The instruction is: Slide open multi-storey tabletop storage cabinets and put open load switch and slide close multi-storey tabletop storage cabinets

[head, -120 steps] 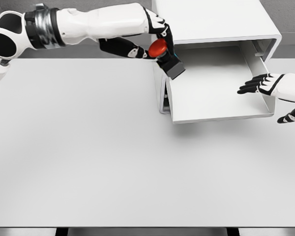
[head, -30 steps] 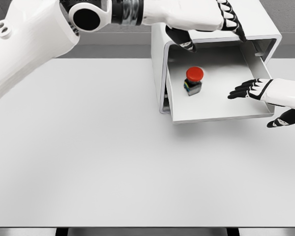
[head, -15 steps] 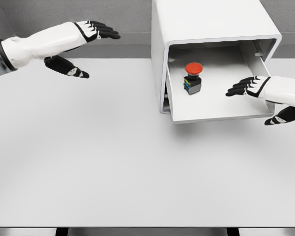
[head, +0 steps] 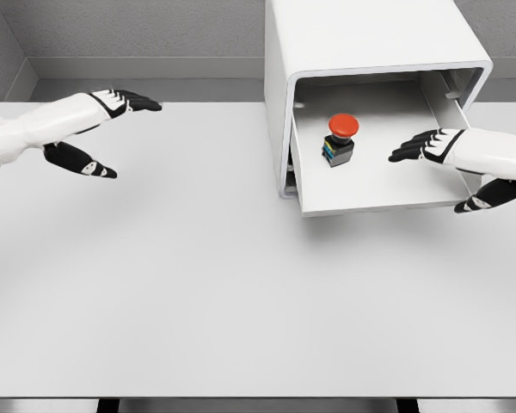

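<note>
In the head view, you had the white storage cabinet [head: 361, 52] standing at the far edge of the surface [head: 198, 284], right of the middle; its drawer [head: 378, 194] was slid out toward you, the front lip hanging over the surface; the load switch [head: 339, 139], red button on top of a dark body, stood upright on the drawer floor near the drawer's left wall and toward its back. Your right hand [head: 443, 146] reached in over the drawer's right wall, fingers spread and holding nothing, the fingertips well apart from the switch, the thumb [head: 482, 200] hanging outside near the front right corner. Your left hand [head: 103, 112] hovered near the far left edge of the surface, fingers straight, thumb apart, empty, well away from the cabinet.
</note>
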Action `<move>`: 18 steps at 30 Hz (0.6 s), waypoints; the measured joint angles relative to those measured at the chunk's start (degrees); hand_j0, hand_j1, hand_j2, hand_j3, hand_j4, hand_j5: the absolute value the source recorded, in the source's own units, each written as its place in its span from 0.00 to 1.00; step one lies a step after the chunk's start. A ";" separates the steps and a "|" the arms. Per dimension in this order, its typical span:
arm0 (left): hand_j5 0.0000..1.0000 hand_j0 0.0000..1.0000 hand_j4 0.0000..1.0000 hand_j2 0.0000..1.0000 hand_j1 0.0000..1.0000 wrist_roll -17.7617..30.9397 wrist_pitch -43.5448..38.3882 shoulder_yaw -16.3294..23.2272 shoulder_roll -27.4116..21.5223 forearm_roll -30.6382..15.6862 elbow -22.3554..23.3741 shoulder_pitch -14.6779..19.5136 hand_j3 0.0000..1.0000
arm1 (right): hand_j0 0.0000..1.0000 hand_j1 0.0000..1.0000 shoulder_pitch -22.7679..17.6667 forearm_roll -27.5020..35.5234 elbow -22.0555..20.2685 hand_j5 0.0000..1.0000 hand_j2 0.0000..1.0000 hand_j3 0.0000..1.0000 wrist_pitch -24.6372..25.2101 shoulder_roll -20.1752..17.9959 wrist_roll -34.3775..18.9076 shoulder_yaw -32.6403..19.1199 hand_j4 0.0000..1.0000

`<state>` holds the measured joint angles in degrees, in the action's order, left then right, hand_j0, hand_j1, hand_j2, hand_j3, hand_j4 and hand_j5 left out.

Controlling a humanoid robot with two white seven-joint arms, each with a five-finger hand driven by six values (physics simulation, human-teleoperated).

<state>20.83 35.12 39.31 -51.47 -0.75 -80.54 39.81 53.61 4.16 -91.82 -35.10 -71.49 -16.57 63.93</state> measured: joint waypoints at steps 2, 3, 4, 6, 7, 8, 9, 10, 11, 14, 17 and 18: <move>1.00 1.00 1.00 1.00 1.00 0.02 0.00 0.03 0.33 0.60 0.02 -0.35 1.00 | 1.00 1.00 0.09 0.00 0.79 1.00 1.00 1.00 0.00 0.45 -0.08 0.00 1.00; 1.00 1.00 1.00 1.00 1.00 0.02 0.00 0.04 0.77 0.84 0.04 -0.53 1.00 | 1.00 1.00 0.09 -0.01 1.17 1.00 1.00 1.00 0.01 0.77 -0.22 0.01 1.00; 1.00 1.00 1.00 1.00 1.00 0.02 0.00 0.06 1.13 1.18 0.07 -0.70 1.00 | 1.00 1.00 0.09 -0.02 1.52 1.00 1.00 1.00 0.01 1.15 -0.36 0.02 1.00; 1.00 1.00 1.00 1.00 1.00 0.03 -0.01 0.39 1.66 1.89 0.35 -0.79 1.00 | 1.00 1.00 0.09 -0.02 2.12 1.00 1.00 1.00 0.00 1.73 -0.60 0.03 1.00; 1.00 1.00 1.00 1.00 1.00 0.03 -0.01 0.54 1.99 2.13 0.51 -0.79 1.00 | 1.00 1.00 0.35 0.00 2.42 1.00 1.00 1.00 0.00 1.94 -0.68 0.00 1.00; 1.00 1.00 1.00 1.00 1.00 0.03 0.00 0.64 2.26 2.30 0.63 -0.88 1.00 | 1.00 1.00 0.70 0.04 2.65 1.00 1.00 1.00 0.01 2.11 -0.73 -0.01 1.00; 1.00 1.00 1.00 1.00 1.00 0.03 0.00 0.72 2.45 2.43 0.74 -0.88 1.00 | 1.00 1.00 0.88 0.12 2.83 1.00 1.00 1.00 0.01 2.23 -0.76 -0.02 1.00; 1.00 1.00 1.00 1.00 1.00 0.03 0.00 0.77 2.58 2.52 0.81 -0.88 1.00 | 1.00 1.00 0.97 0.22 2.98 1.00 1.00 1.00 0.01 2.32 -0.79 -0.03 1.00; 1.00 1.00 1.00 1.00 1.00 0.03 -0.01 0.81 2.68 2.56 0.87 -0.88 1.00 | 1.00 1.00 1.31 0.35 3.26 1.00 1.00 1.00 0.00 2.41 -0.83 -0.03 1.00; 1.00 1.00 1.00 1.00 1.00 0.03 -0.01 0.87 2.82 2.63 0.94 -0.79 1.00 | 1.00 1.00 1.76 0.52 4.74 1.00 1.00 1.00 -0.01 3.53 -0.90 -0.03 1.00; 1.00 1.00 1.00 1.00 1.00 0.03 -0.01 0.89 2.88 2.65 0.98 -0.79 1.00 | 1.00 1.00 1.85 0.53 5.59 1.00 1.00 1.00 0.00 4.76 -0.95 -0.07 1.00; 1.00 1.00 1.00 1.00 1.00 0.03 -0.01 0.89 2.89 2.66 0.99 -0.79 1.00 | 1.00 1.00 1.85 0.53 5.83 1.00 1.00 1.00 0.00 5.11 -0.97 -0.09 1.00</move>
<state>20.86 35.11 40.20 -48.58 1.91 -79.55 39.02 55.46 4.70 -85.99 -35.10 -66.38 -17.54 63.85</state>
